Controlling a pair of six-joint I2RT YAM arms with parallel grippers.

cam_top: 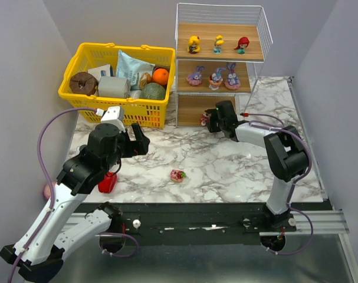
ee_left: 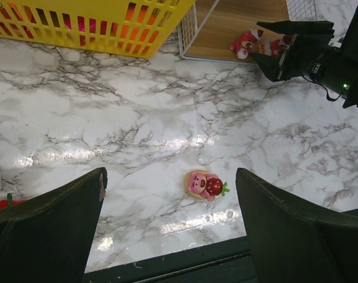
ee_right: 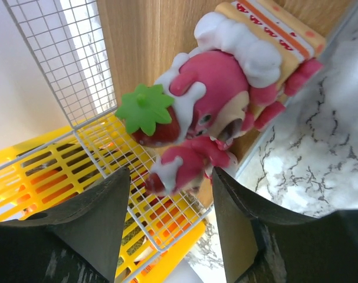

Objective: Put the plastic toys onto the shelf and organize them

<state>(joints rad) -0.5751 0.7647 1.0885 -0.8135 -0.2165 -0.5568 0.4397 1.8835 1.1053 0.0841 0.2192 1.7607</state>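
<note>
the job is looking mostly done: three dolls are standing on the top board of the shelf in the upper middle of the overhead view, and three bunnies are lining the middle board. at the bottom board the right gripper is reaching in around a pink-red toy. its fingers are sitting either side of the toy's lower end, but i cannot tell whether they are gripping it or have let go, or whether another toy is hiding behind it. one more round toy is lying loose on the table, low and centre. the left gripper is hanging up and to the left of it spread wide, holding nothing. a yellow basket is crowding the shelf's left side, a red bell pepper is sitting under the left arm, and a pink ball is resting at the far left. nothing is blocking the loose toy.
</note>
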